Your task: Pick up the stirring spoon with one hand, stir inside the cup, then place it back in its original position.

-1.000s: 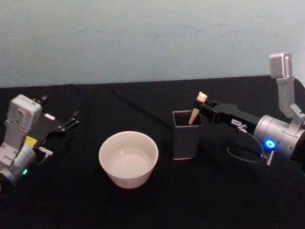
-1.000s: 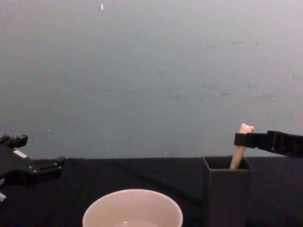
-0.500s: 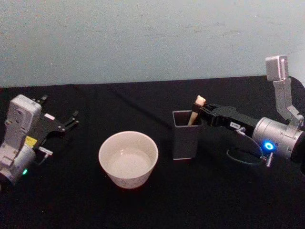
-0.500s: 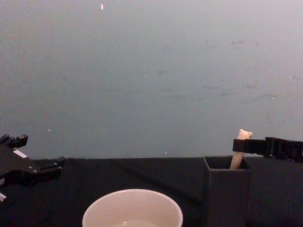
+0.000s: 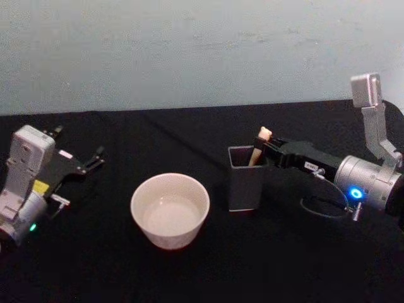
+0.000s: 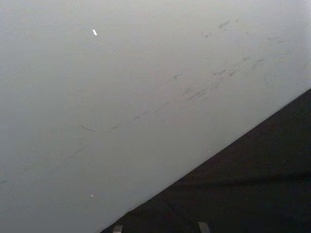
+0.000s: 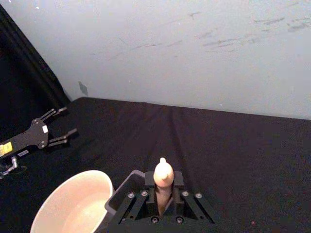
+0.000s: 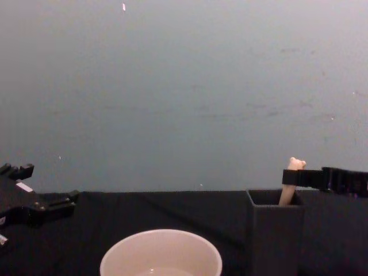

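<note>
Head view: right of centre, the stirring spoon (image 5: 258, 148) stands in the dark grey holder (image 5: 245, 185), handle clamped by the right gripper (image 5: 260, 146). The spoon is either being picked up or returned; I cannot tell. The cup (image 5: 170, 209) sits lower centre; the left gripper (image 5: 96, 159) rests spread apart at left.

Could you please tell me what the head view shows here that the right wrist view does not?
Head view alone: the right arm's silver wrist with its blue light, the left arm's silver wrist and the holder's full front face. Right wrist view alone: the right gripper's jaws seen close, shut on the stirring spoon's beige handle. Both: the cup, the spoon standing in the holder, the idle left gripper with open jaws, and the black table.
</note>
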`<state>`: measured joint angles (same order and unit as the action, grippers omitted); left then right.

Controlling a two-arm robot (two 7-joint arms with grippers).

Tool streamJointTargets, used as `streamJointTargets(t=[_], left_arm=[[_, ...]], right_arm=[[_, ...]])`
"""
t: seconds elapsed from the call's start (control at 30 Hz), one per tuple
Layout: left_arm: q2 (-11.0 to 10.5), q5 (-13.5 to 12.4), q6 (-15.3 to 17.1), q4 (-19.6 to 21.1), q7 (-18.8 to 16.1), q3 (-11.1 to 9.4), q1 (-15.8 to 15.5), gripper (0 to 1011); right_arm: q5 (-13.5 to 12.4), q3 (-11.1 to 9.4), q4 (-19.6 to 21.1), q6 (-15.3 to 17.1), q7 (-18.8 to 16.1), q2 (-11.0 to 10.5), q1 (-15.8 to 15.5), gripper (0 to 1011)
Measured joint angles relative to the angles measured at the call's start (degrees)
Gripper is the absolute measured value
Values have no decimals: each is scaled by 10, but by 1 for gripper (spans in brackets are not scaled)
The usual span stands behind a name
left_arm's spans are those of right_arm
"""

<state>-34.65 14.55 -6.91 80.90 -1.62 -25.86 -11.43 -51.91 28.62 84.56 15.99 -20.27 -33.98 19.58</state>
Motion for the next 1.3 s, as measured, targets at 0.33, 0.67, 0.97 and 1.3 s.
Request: streamJointTargets(t=[0.33, 0.67, 0.97, 1.3], left_arm=[[0, 0, 0, 0, 0, 0, 0, 1001], [0, 0, 0, 0, 0, 0, 0, 1001], [0, 0, 0, 0, 0, 0, 0, 1001], [0, 0, 0, 0, 0, 0, 0, 1001]], right_arm=[[0, 0, 0, 0, 1, 0, 0, 218], [-1, 0, 0, -1, 1, 0, 0, 462], [-1, 0, 0, -1, 1, 0, 0, 759], [-1, 0, 0, -1, 1, 0, 0, 1002]])
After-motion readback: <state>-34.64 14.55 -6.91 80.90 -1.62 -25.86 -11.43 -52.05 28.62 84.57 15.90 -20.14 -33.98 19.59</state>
